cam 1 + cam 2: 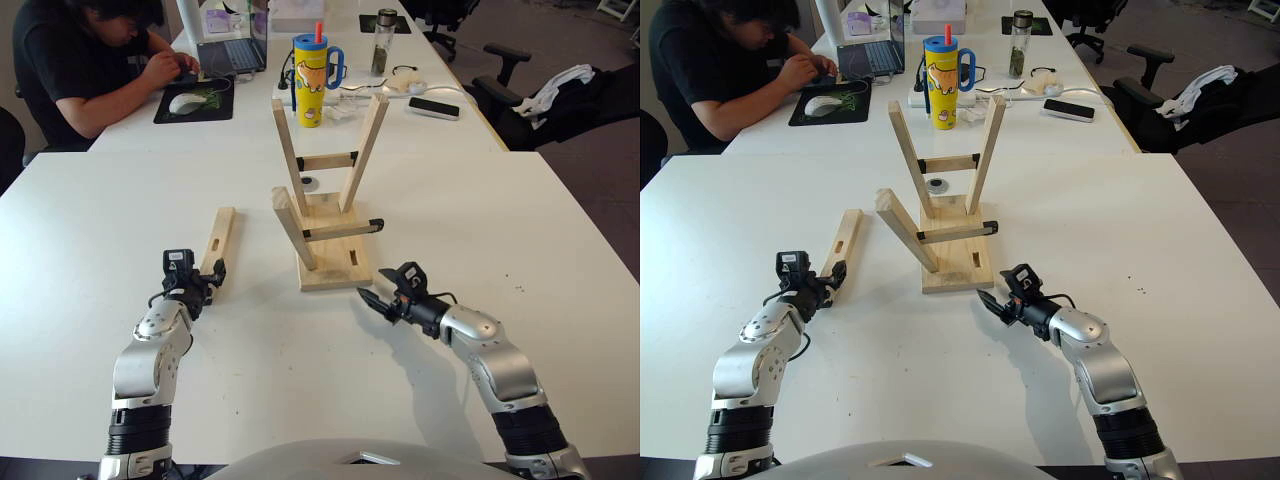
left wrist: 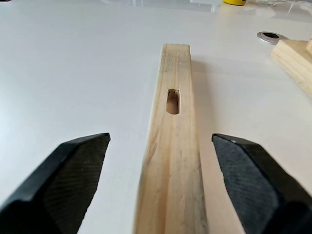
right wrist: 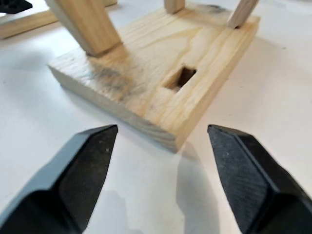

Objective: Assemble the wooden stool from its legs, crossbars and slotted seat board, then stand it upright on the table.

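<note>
The slotted seat board (image 1: 335, 268) lies flat on the white table with three legs standing up from it: two tall ones (image 1: 290, 150) (image 1: 363, 148) and a tilted one (image 1: 293, 228). One black-tipped crossbar joins the tall ones; another sticks out from the tilted one, its right end free. One slot (image 3: 180, 78) near the board's front right corner is empty. A loose leg (image 1: 218, 240) lies flat to the board's left. My left gripper (image 1: 205, 278) is open, its fingers on either side of that leg's near end (image 2: 170, 161). My right gripper (image 1: 372, 300) is open just in front of the board's near right corner (image 3: 170, 141).
A small metal ring (image 1: 308, 183) lies behind the board. On the far table stand a yellow cup (image 1: 312, 80), a bottle (image 1: 384, 42) and a phone (image 1: 433, 107). A person sits at a laptop at the back left. Bare tabletop lies on both sides.
</note>
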